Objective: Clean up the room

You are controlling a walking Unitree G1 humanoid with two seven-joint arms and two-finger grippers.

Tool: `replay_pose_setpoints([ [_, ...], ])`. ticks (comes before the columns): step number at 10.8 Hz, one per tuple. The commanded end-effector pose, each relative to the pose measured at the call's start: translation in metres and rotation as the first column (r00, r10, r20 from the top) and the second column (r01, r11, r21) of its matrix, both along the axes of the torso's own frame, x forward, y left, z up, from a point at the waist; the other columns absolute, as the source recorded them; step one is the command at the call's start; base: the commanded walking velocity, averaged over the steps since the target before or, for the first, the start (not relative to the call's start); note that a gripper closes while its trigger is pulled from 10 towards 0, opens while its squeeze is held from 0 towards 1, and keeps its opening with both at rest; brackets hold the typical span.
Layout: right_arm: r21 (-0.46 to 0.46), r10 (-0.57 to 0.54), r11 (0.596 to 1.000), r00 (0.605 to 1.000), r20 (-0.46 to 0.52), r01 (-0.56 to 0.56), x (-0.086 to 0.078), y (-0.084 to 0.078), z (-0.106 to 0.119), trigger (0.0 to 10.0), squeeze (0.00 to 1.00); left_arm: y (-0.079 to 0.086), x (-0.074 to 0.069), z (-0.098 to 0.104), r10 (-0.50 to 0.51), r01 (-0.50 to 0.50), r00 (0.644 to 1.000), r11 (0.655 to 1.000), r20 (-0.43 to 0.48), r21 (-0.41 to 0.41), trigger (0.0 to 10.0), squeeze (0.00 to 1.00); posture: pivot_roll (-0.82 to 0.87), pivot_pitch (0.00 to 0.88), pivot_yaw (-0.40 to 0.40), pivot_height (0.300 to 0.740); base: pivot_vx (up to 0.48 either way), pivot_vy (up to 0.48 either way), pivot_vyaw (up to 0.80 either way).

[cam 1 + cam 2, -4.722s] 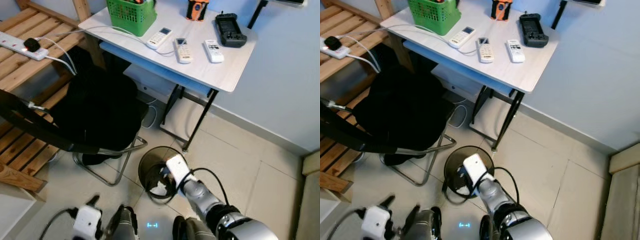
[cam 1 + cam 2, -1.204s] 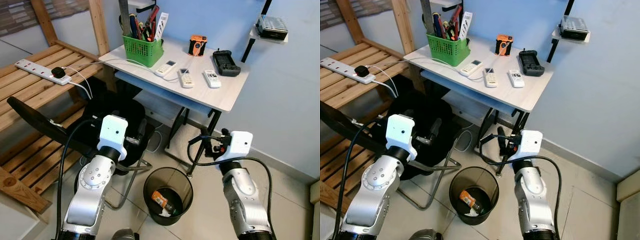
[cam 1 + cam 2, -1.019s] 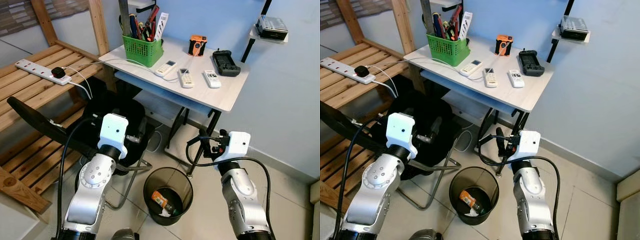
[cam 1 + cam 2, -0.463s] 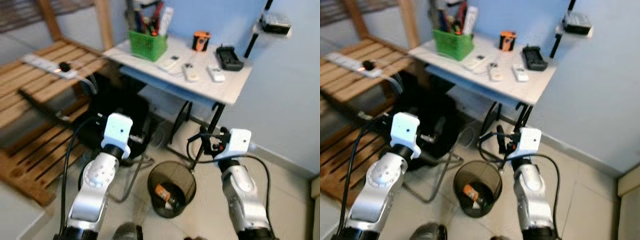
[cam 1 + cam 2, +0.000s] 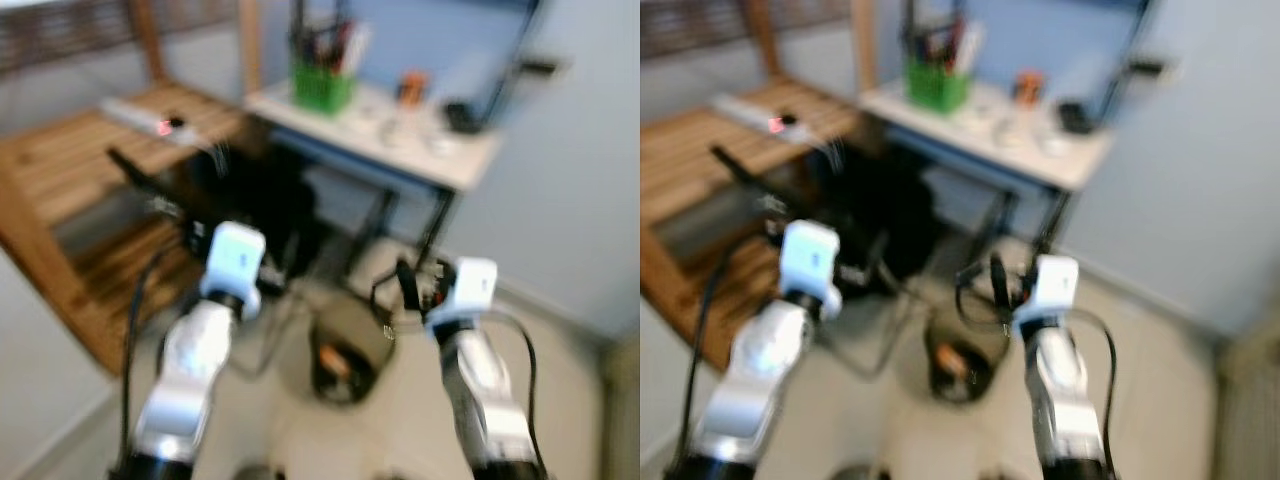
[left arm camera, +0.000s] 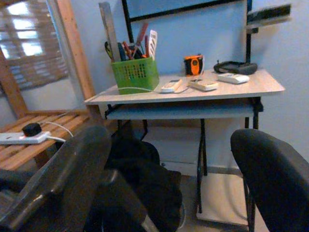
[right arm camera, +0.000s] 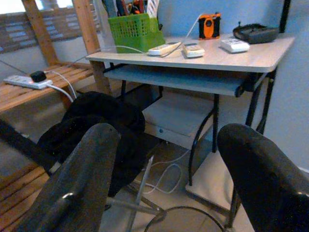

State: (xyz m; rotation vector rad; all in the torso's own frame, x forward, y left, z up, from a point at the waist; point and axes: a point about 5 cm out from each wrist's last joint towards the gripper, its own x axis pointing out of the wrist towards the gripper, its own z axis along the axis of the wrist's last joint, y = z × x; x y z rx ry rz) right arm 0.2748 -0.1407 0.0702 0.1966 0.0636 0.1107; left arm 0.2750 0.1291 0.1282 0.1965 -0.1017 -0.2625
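Both eye views are blurred by motion. A black wire bin (image 5: 345,345) stands on the tiled floor between my arms, with an orange wrapper (image 5: 334,362) inside. My left gripper (image 5: 275,285) is raised in front of the black chair (image 7: 104,116), open and holding nothing. My right gripper (image 5: 405,285) is raised above the bin's right side, also open and holding nothing. In the left wrist view the two black fingers (image 6: 72,179) stand wide apart, facing the white table (image 6: 193,93).
The table carries a green basket (image 6: 135,75) of tools, several remotes (image 6: 203,85) and an orange gadget (image 6: 193,64). A wooden slatted rack (image 5: 70,170) with a power strip (image 7: 21,81) stands on the left. Cables lie under the table.
The head view has swung and gone blurry, so the camera is moving. Since 4.7 s ago both arms rose from floor level by the bin; they are still moving.
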Motion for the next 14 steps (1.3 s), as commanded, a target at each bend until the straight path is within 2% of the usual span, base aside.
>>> replay_pose_setpoints([
  [1,-0.003,-0.004,1.000,1.000,0.002,0.004,0.001,-0.002,0.002,10.0,0.00,-0.002,-0.001,0.000,-0.001,0.001,1.000,1.000,0.001,-0.003,10.0,0.00,0.07,0.000,0.003,0.740,-0.304,0.000,0.00],
  [3,-0.012,-0.004,1.000,1.000,0.000,0.004,0.000,-0.002,0.000,10.0,0.00,-0.003,0.000,-0.002,-0.005,0.005,1.000,1.000,-0.005,-0.006,10.0,0.00,0.07,0.000,0.004,0.740,-0.281,0.000,0.00],
  [7,-0.022,-0.003,1.000,1.000,-0.004,0.003,-0.001,-0.003,-0.001,10.0,0.00,-0.006,0.000,-0.002,-0.022,0.022,1.000,1.000,0.003,-0.011,10.0,0.00,0.07,0.000,0.002,0.740,0.000,0.000,0.00],
  [9,-0.023,0.013,1.000,1.000,0.001,-0.013,-0.001,-0.002,-0.001,10.0,0.00,-0.009,-0.001,-0.001,-0.053,0.053,0.999,0.999,0.011,-0.004,10.0,0.00,0.07,0.000,0.001,0.740,0.000,0.000,-0.63],
  [13,-0.023,-0.004,1.000,1.000,0.005,0.004,-0.001,-0.004,-0.002,10.0,0.00,-0.016,-0.003,-0.002,-0.131,0.131,0.991,0.991,0.011,0.004,10.0,0.00,0.06,0.000,0.006,0.740,0.000,0.480,-0.77],
  [14,-0.030,-0.047,0.998,0.999,0.018,0.048,-0.001,-0.011,-0.001,10.0,0.00,-0.015,-0.003,-0.002,-0.126,0.126,0.992,0.992,0.009,-0.009,10.0,0.00,0.07,0.000,0.006,0.740,0.000,0.480,-0.76],
])
